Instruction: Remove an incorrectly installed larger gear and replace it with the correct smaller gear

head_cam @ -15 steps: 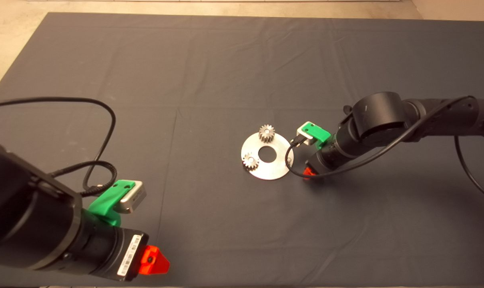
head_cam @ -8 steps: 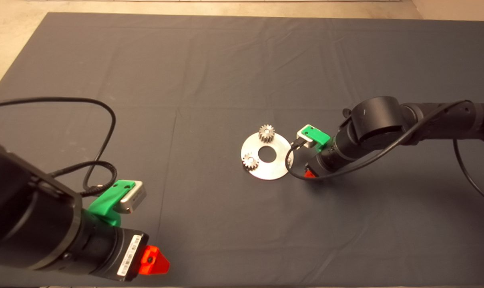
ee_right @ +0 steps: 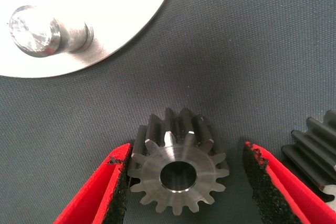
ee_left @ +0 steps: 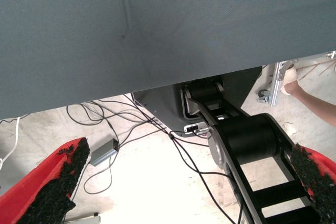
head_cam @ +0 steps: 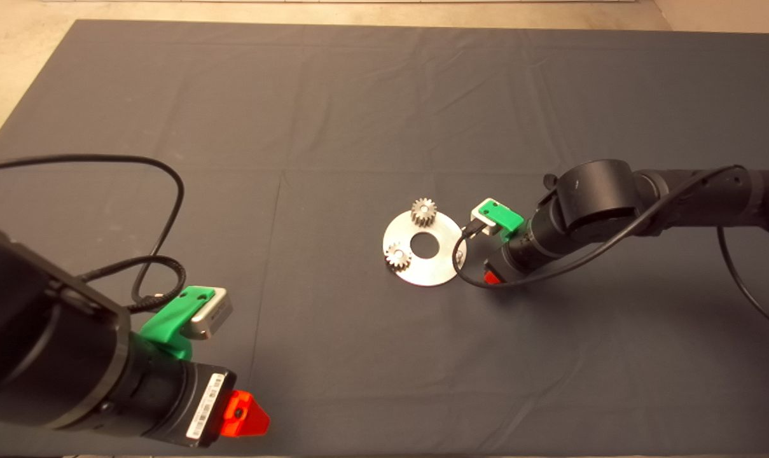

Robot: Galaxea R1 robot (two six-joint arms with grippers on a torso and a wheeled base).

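In the right wrist view the smaller gear, brownish-silver with a dark centre hole, lies flat on the mat. My right gripper is open with one red finger on each side of it, the pads close to its teeth. The larger gear, almost black, lies just beside it, partly cut off by the picture edge. A bare peg stands on the round metal plate. In the head view the right gripper sits low at the plate's right edge and hides both loose gears. My left gripper is parked at the lower left, open.
The round plate with a centre hole lies mid-mat and carries two small silver-grey gears. The right arm's black cable loops beside the plate. The left wrist view shows the mat edge, floor cables, a robot base and a person's foot.
The right arm has sunk a little lower toward the mat, and its gripper has stayed by the plate's right edge. The left arm has not moved.
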